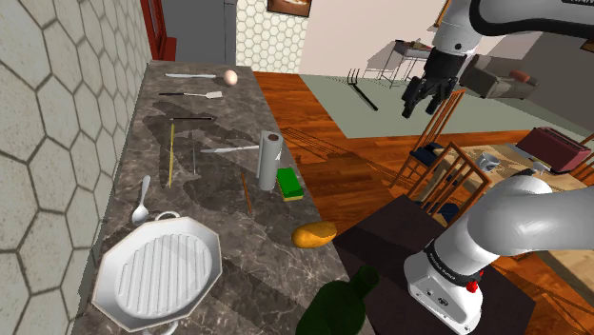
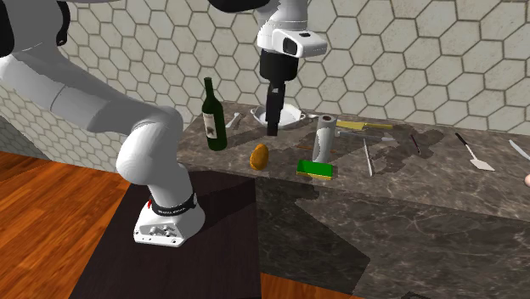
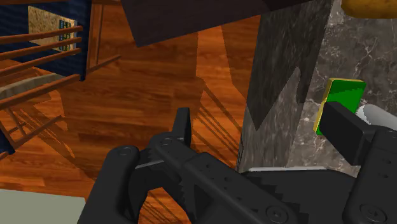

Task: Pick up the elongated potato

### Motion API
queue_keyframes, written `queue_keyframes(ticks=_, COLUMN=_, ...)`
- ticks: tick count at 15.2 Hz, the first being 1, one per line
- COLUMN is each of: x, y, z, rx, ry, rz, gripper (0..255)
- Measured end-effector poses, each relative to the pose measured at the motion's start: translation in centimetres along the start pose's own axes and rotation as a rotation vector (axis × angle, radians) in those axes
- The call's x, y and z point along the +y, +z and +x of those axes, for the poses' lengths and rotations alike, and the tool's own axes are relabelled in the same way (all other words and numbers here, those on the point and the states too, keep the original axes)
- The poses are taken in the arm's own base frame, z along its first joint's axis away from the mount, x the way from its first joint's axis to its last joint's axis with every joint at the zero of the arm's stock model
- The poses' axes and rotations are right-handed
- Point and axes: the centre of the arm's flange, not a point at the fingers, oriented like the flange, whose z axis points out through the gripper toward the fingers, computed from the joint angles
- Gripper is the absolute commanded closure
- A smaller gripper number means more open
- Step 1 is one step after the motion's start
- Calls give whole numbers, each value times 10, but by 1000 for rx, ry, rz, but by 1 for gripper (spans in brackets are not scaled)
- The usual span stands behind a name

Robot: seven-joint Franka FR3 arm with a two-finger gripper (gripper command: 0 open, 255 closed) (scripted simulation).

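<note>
The gripper (image 3: 264, 130) has its two black fingers (image 3: 183, 127) spread wide. Nothing is between them and they touch nothing. It hangs in the air. The potato (image 1: 314, 233) lies near the edge of the counter (image 1: 267, 268), at 5 o'clock from the green sponge (image 1: 288, 183) in the shoulder view, apart from the gripper.

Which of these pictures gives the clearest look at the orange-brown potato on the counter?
The shoulder view: the potato lies whole and side-on near the counter edge. The second exterior view shows it smaller, foreshortened. The wrist view catches a cropped piece.
</note>
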Motion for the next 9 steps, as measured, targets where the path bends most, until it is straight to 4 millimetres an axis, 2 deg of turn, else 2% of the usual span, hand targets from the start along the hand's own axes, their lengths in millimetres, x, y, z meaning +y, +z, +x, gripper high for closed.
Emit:
queue_keyframes(ticks=3, x=-10, y=10, z=6, rx=4, ry=-51, rz=-1, gripper=0)
queue_keyframes(ticks=9, x=-71, y=57, z=18, rx=27, ry=-293, rz=-2, gripper=0)
